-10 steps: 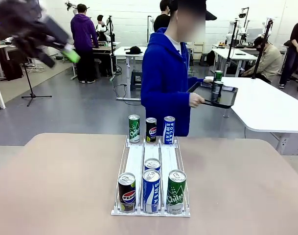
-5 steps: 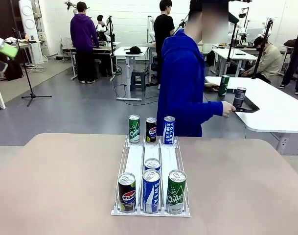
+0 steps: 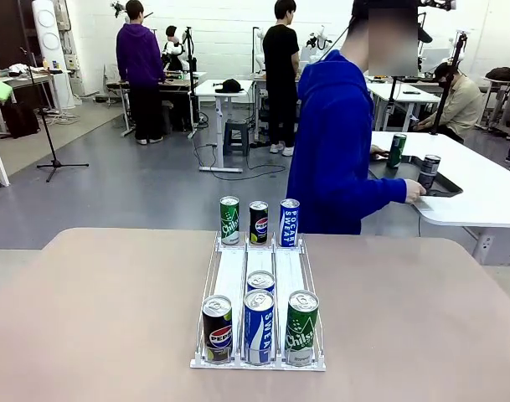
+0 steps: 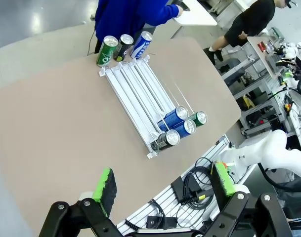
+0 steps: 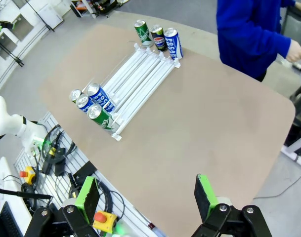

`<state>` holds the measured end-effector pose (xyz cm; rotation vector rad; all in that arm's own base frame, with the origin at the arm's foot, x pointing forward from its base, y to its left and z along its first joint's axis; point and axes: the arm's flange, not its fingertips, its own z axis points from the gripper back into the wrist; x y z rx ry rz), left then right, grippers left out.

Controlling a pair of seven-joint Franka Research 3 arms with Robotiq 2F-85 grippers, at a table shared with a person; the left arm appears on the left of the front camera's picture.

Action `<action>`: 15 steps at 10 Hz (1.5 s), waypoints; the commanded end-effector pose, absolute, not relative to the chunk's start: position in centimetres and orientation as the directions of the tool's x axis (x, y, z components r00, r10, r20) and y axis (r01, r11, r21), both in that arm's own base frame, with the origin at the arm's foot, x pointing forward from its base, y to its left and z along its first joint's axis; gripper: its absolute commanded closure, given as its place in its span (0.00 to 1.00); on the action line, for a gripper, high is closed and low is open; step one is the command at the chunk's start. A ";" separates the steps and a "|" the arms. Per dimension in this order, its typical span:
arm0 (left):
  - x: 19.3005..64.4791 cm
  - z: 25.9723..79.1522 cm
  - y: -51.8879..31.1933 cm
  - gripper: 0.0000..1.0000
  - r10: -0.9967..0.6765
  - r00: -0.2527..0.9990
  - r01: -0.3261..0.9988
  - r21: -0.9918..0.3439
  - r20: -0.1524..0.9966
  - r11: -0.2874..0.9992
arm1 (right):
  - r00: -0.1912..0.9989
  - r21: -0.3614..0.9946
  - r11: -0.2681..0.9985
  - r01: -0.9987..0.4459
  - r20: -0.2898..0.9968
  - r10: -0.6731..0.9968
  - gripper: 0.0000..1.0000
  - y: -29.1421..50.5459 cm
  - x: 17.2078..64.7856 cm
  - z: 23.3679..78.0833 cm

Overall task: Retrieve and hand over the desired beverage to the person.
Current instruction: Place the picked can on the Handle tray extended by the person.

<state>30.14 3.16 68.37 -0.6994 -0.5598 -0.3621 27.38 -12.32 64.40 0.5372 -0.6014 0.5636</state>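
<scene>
Blue-hoodied person [image 3: 338, 151] faces away, no drink chosen; wait before picking from the white wire can rack [image 3: 259, 289]. Left gripper [image 4: 162, 190] and right gripper [image 5: 145, 197] hang high, wide open, empty.

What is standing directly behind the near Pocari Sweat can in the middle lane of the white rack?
Behind the near Pocari Sweat can in the white rack stands another can. Its silver top and a strip of blue show; its Pocari Sweat label is visible in the right wrist view.
</scene>
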 end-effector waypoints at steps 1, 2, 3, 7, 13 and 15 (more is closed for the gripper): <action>30.7 68.8 2.2 0.00 -0.146 0.799 0.497 -0.505 0.583 0.705 | 0.675 0.302 0.706 -0.641 0.659 0.330 0.00 -12.3 27.5 64.5; 31.0 68.8 1.5 0.00 -0.151 0.797 0.499 -0.497 0.585 0.709 | 0.675 0.302 0.706 -0.641 0.659 0.330 0.00 -12.3 27.5 64.5; 30.6 68.3 2.6 0.00 -0.137 0.799 0.490 -0.500 0.586 0.714 | 0.675 0.302 0.706 -0.641 0.659 0.330 0.00 -12.3 27.5 64.5; 30.6 68.3 2.6 0.00 -0.137 0.799 0.490 -0.500 0.586 0.714 | 0.675 0.302 0.706 -0.641 0.659 0.330 0.00 -12.3 27.5 64.5; 30.6 68.3 2.6 0.00 -0.137 0.799 0.490 -0.500 0.586 0.714 | 0.675 0.302 0.706 -0.641 0.659 0.330 0.00 -12.3 27.5 64.5; 30.6 68.3 2.6 0.00 -0.137 0.799 0.490 -0.500 0.586 0.714 | 0.675 0.302 0.706 -0.641 0.659 0.330 0.00 -12.3 27.5 64.5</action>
